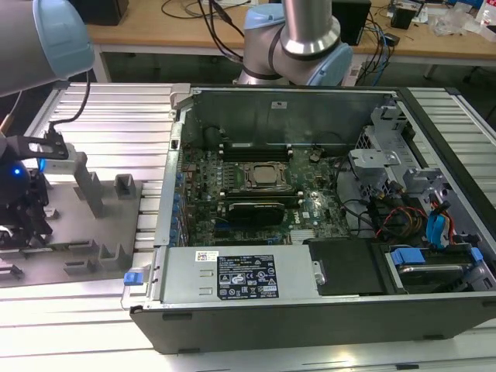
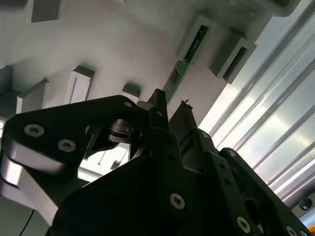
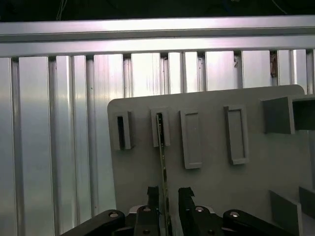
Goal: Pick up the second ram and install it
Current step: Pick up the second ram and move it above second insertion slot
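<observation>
Over the grey plate [image 3: 211,182], parted fingers [image 3: 185,194] straddle the second ram [image 3: 162,157].

The second ram's [image 3: 163,162] near end is hidden between the fingers [image 3: 185,196], its far end inside a holder block [image 3: 167,129].

The desk [image 3: 59,123] is ribbed bare metal, smooth and glossy. The grey holder plate [image 3: 211,187] on it is matt, apparently plastic. The gripper [image 3: 169,192] is matt black with bright metal screws, and the second ram [image 2: 196,44] shows a dull green board.
</observation>
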Robot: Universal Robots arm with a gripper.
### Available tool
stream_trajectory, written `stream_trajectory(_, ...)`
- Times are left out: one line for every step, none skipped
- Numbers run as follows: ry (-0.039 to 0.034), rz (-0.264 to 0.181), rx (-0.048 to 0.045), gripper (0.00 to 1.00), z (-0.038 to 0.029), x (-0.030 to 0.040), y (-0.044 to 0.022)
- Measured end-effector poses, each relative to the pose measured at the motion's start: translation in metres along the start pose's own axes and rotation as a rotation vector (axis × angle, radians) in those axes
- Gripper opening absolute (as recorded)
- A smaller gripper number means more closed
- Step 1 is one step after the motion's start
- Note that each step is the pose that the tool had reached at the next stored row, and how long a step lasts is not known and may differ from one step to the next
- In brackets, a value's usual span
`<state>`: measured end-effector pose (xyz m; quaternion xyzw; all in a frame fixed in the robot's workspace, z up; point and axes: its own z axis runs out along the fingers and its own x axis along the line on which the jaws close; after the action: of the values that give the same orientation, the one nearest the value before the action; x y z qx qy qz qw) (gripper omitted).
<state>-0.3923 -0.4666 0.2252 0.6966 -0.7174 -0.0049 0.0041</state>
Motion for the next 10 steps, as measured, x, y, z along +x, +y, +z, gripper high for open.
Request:
stream_trajectory(-0.0001, -0.002, 0.0001, 0.3, 0.0028, 0.0008, 0.0003)
stream_trajectory(-0.0001, -0.003, 0.0002, 0.3, 0.0046, 0.0014, 0.0004)
stream_trajectory(-0.0001, -0.006, 0.0002, 0.3, 0.0084, 0.0025, 0.0004)
stream_trajectory(-0.0002, -0.007, 0.0003, 0.3, 0.0112, 0.0027, 0.0004)
stream_trajectory(0.0, -0.007, 0.0002, 0.3, 0.0127, 0.0027, 0.0004)
stream_trajectory(-0.0004, -0.008, 0.0002, 0.3, 0.0139, 0.0028, 0.0004)
stream_trajectory(-0.0023, -0.008, 0.0001, 0.3, 0.016, 0.0029, 0.0003)
stream_trajectory(-0.0077, -0.01, -0.0001, 0.3, 0.0181, 0.0031, 0.0003)
stream_trajectory(-0.0126, -0.011, -0.0001, 0.3, 0.0199, 0.0033, 0.0003)
stream_trajectory(-0.0163, -0.013, -0.0002, 0.3, 0.0216, 0.0038, 0.0005)
